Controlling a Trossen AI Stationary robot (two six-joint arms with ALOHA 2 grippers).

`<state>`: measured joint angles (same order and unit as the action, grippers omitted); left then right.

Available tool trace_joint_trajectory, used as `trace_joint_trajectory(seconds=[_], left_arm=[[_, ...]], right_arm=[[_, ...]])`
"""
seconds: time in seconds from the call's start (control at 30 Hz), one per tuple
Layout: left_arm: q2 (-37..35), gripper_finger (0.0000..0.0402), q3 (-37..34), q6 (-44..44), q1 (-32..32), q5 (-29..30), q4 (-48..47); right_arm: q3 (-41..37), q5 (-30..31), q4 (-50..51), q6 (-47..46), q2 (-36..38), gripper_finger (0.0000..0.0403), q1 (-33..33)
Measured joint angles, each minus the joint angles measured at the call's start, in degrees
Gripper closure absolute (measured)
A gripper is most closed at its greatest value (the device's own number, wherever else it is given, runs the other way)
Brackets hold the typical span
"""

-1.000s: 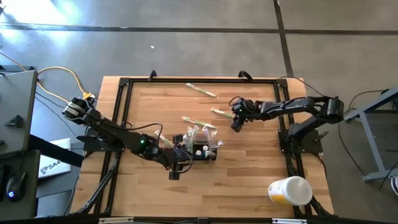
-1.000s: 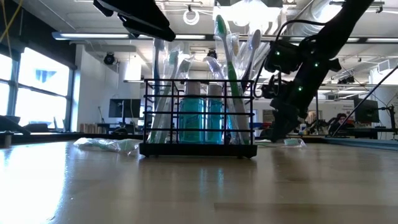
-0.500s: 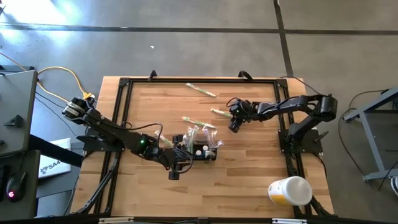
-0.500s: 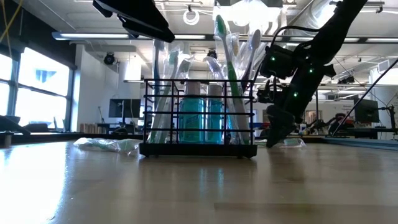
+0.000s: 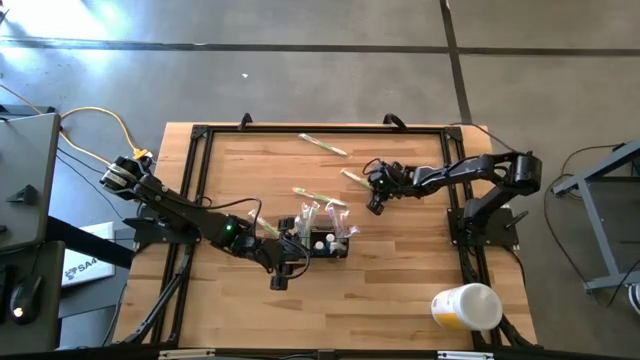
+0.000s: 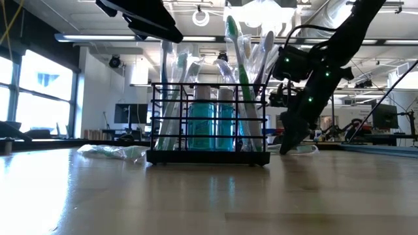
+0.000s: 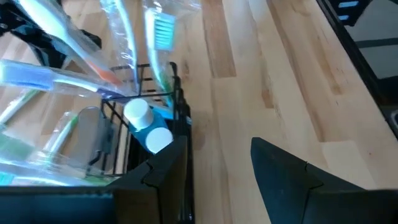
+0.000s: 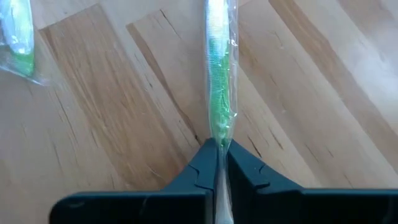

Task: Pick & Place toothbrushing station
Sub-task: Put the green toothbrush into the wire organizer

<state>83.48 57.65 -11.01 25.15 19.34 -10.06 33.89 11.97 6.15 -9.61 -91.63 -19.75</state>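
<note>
The small black wire-mesh caddy [image 5: 318,240] stood near the middle of the wooden bench [image 5: 420,285], a little toward its front edge, already packed with wrapped toothbrushes and two blue, white-capped bottles [image 6: 208,119]. The left gripper [image 5: 287,262] sat at the caddy's left end, well above the wire rim [image 7: 177,121], fingers parted as a second before. The change was on the right: the right gripper [image 5: 375,200], well apart from the caddy toward the bench's back right, had just snapped shut on a green toothbrush in a clear plastic sleeve [image 8: 217,93], the sleeve pinched between its closed fingers [image 8: 202,168]. That likely meant another brush was secured for loading — the lift remained. Two more wrapped toothbrushes [image 5: 323,144] lay loose nearer the back edge.
</note>
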Motion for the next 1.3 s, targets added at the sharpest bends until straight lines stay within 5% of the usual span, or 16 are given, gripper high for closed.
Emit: trace_joint_trajectory(seconds=[0.67, 0.93, 1.07, 1.3], left_arm=[[0.04, 0.0229, 0.0, 0.09, -0.02, -0.34, 0.14], [0.04, 0.0229, 0.02, 6.36, -3.14, -2.13, 1.19], [0.04, 0.0229, 0.02, 6.25, -5.29, -8.22, 1.18], [0.04, 0.0229, 0.0, 9.69, -7.67, -8.35, 8.5]], right_arm=[[3.05, 20.1, 23.84, -4.02, 32.57, 0.0401, 14.49], [3.25, 27.84, 23.15, -3.85, 44.27, 0.0401, 24.98], [3.28, 31.62, 22.78, -2.22, 46.44, 0.04, 29.9], [3.3, 41.34, 15.39, 8.18, 47.05, 0.04, 38.84]])
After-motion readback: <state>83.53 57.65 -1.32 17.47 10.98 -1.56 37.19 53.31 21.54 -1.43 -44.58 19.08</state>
